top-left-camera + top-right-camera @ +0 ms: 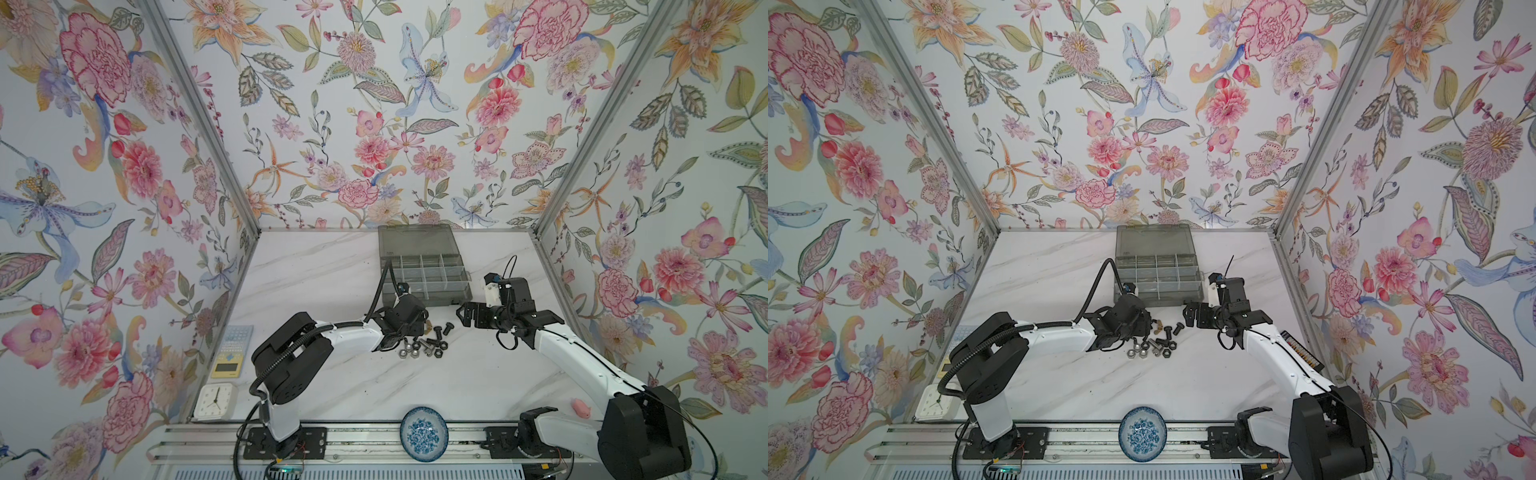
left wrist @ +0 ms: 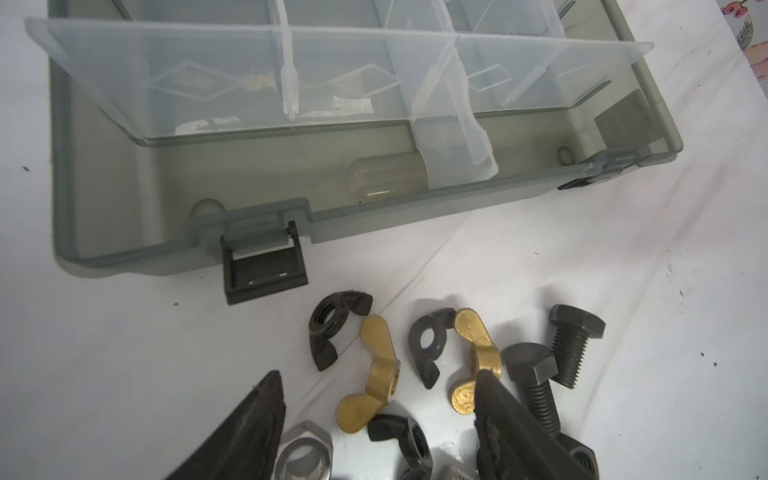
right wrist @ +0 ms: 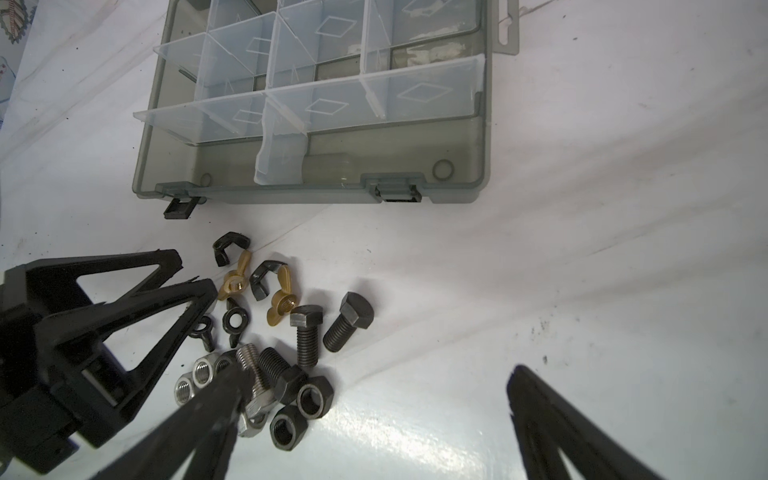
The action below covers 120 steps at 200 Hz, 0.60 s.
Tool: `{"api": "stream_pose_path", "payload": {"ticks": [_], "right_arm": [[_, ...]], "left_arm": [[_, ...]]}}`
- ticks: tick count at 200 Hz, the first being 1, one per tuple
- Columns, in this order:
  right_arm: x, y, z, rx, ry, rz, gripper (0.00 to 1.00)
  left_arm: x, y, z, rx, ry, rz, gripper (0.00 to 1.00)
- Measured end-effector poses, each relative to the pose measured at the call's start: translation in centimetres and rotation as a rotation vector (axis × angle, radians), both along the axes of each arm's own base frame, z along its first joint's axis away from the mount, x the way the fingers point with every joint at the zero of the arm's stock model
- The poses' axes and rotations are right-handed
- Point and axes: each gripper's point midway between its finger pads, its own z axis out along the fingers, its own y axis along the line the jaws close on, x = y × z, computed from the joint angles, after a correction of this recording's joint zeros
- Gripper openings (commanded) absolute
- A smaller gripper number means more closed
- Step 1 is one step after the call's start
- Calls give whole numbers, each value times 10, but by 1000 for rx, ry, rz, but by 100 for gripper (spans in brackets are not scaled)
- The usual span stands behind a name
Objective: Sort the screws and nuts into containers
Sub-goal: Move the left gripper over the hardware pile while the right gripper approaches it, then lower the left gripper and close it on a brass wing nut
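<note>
Screws (image 3: 305, 338) and nuts (image 3: 199, 374) lie heaped on the table (image 1: 332, 270), just near of the open box (image 1: 428, 291), between our arms. Our left hand (image 2: 378, 374) is down at the heap, fingers apart either side of a brass wing nut (image 2: 376, 336). We'd judge it's singling that one out. Our right hand (image 3: 379, 370) hangs wide apart on the right, leaving room.

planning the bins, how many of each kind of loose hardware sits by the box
brass wing nuts: 2
black wing nuts: 4
black hex bolts: 3
silver bolt: 1
silver hex nuts: 3 (one half hidden)
black hex nuts: 3
total: 16
</note>
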Motion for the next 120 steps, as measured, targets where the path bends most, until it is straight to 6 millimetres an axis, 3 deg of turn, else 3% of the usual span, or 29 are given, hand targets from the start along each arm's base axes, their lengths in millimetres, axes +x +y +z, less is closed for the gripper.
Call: {"api": "stream_pose_path", "payload": {"ticks": [79,120], "right_arm": [[0,-1,-1,-4,2,-3,100],[-2,-1,-3,-5,8,-3,100]], "left_arm": [[-3,-5,-17,13,43,-19,51],[-5,-6,-23,30,50,-47,51]]}}
